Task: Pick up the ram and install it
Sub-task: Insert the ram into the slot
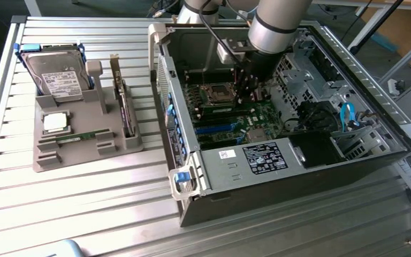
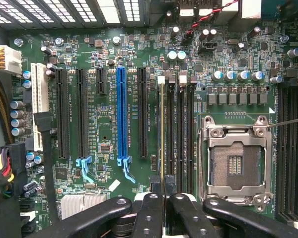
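Observation:
My gripper (image 2: 162,198) is shut on the ram (image 2: 162,134), which I see edge-on as a thin line running away from my fingers (image 2: 149,213). The stick is lined up over the outermost of the black memory slots (image 2: 181,134) beside the empty processor socket (image 2: 233,163). Whether it touches the slot I cannot tell. In the exterior view the arm reaches down into the open computer case (image 1: 263,160), with the gripper (image 1: 247,91) just above the motherboard (image 1: 241,115). A second ram stick (image 1: 77,137) lies in the grey tray (image 1: 84,155).
The tray at the exterior view's left also holds a hard drive (image 1: 55,75), a square silver processor (image 1: 54,122) and an upright expansion card (image 1: 123,101). A blue expansion slot (image 2: 121,114) and black ones lie beside the memory slots. Drive cage and cables (image 1: 320,118) crowd the case's right.

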`<act>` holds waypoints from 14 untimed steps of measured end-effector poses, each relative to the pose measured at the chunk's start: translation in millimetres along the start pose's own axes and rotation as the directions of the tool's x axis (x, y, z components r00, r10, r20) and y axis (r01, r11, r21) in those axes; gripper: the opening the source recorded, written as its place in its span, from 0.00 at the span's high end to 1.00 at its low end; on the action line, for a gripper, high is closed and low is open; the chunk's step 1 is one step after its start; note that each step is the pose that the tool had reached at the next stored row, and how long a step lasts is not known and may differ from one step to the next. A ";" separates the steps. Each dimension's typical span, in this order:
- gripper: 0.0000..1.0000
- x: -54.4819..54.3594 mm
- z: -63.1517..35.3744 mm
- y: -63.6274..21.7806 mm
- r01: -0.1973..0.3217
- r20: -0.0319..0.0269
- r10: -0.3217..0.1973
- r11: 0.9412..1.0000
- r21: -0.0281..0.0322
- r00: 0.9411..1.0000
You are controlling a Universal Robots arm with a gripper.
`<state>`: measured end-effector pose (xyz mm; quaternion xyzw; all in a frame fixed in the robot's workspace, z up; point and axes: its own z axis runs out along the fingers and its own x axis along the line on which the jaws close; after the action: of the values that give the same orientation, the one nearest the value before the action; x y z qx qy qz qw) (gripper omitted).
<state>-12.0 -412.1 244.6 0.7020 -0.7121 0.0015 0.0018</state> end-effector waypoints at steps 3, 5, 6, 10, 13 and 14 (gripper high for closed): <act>0.88 0.0 0.9 0.0 0.000 0.000 0.000 1.000 0.000 1.000; 0.88 0.0 1.2 0.0 0.000 0.000 0.000 1.000 0.000 1.000; 0.88 0.0 1.2 0.0 0.000 0.000 0.000 1.000 0.000 1.000; 0.88 -0.5 1.3 0.0 0.000 0.000 0.000 1.000 0.000 1.000; 0.88 -0.9 1.3 0.0 0.000 0.000 0.000 1.000 0.000 1.000; 0.88 -0.9 1.3 0.0 0.000 0.000 0.000 1.000 0.000 1.000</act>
<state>-12.0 -411.3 243.3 0.7021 -0.7121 0.0015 0.0017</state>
